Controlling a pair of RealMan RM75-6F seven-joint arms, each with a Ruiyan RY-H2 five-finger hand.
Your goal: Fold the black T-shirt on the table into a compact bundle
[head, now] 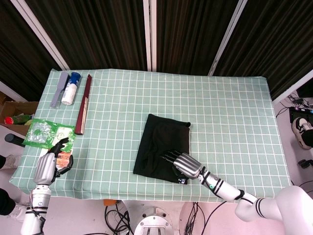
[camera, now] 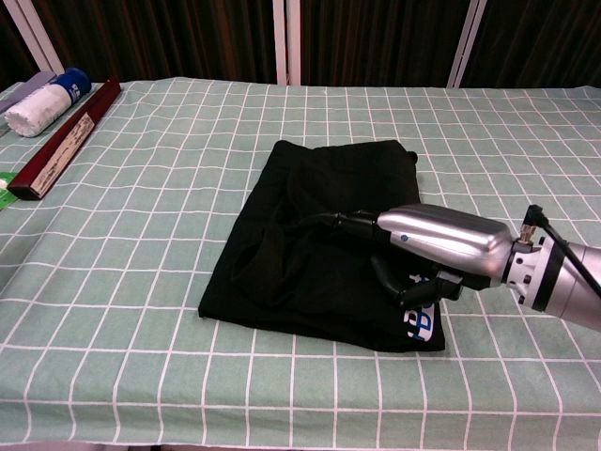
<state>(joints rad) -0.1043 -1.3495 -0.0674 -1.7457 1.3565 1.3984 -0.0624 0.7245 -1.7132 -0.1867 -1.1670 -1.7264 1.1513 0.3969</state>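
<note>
— What's at the far left?

— The left hand (head: 46,167) sits at the near-left corner of the table (head: 234,112), fingers loosely curled apart, gripping nothing. It is beside a crinkly clear plastic bag (head: 48,133) with green printing. Whether it touches the small packet under it, I cannot tell.

— And behind that?

— A flat grey strip (head: 59,88), a white cylindrical bottle (head: 70,88) with a blue cap lying on its side, and a long dark-red box (head: 83,103), narrow and straight-edged. All rest on the green-and-white checked cloth covering the table.

— Where is the T-shirt?

— The black T-shirt (camera: 310,235) lies near the middle of the table, toward the front edge, already folded to a soft rectangle with gentle creases. A blue-and-white logo (camera: 420,322) shows at its near-right corner.

— The right hand?

— The right hand (camera: 404,254), silver ribbed shell with black fingers, lies palm down on the near-right part of the shirt, just by the logo. Its fingers (camera: 324,223) reach left, flat along the fabric, and the thumb curls down onto the cloth. It presses rather than grips; nothing is pinched that I can see.
</note>
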